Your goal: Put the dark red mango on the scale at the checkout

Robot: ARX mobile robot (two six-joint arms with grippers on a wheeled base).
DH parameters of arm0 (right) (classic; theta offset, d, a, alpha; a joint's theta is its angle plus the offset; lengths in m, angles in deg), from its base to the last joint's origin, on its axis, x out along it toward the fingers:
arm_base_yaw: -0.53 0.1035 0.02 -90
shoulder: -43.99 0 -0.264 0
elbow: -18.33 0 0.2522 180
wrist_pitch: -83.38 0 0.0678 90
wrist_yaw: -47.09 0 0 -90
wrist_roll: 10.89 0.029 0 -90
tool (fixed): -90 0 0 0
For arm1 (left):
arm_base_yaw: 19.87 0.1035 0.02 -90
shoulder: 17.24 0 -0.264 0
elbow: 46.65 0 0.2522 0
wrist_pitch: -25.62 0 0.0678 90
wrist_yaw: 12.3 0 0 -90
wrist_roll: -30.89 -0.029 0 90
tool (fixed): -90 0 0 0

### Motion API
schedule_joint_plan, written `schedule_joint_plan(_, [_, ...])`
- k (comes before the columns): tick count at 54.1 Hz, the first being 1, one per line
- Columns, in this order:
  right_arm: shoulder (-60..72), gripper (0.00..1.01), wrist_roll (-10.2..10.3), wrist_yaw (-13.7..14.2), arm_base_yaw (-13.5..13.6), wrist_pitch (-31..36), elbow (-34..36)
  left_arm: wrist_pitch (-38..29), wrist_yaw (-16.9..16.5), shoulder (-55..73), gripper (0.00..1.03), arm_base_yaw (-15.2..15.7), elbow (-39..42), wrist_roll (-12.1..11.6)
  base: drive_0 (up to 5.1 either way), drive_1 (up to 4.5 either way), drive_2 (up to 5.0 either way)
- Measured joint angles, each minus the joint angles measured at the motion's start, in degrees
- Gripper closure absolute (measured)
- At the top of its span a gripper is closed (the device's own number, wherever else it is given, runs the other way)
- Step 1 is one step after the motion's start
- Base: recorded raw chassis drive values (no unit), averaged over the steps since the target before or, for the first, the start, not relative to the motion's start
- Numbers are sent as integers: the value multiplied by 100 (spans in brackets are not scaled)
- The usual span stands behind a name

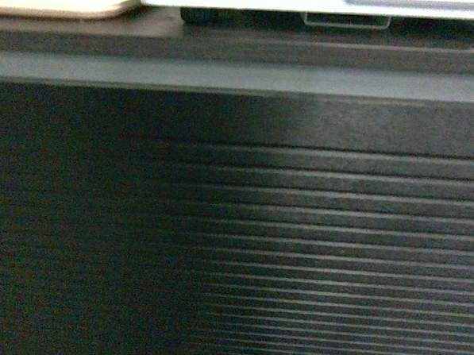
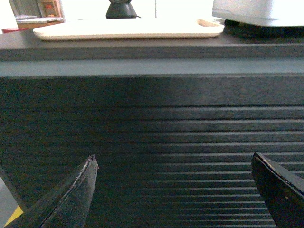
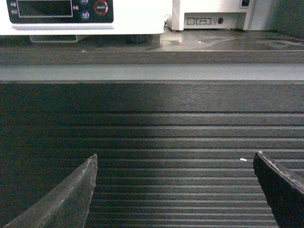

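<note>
A: Three views, no dark red mango in any. Head view: checkout (image 1: 234,225) front fills the frame, scale (image 1: 310,0) above its lip.

B: Left gripper (image 2: 173,166) spread, empty, below the beige tray (image 2: 128,29). Right gripper (image 3: 175,166) spread, empty, below the lip; raising either risks striking that edge.

No text, brand or number can be read with certainty. On the scale (image 3: 85,16), markings are borne by the black display panel (image 3: 59,10): small white characters at the panel's left end and beside its round buttons, and a red-ringed button (image 3: 101,6) with pale lettering, all too blurred to be made out. The display window is dark. Small port markings on the printer (image 3: 216,14), right of the scale, are likewise illegible.
</note>
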Motion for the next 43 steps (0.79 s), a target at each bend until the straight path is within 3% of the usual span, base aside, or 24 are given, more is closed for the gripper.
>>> schedule_joint_plan(43, [0, 3, 7, 4, 0, -7, 0, 0, 2, 0, 5, 0, -2, 0, 0, 0, 0])
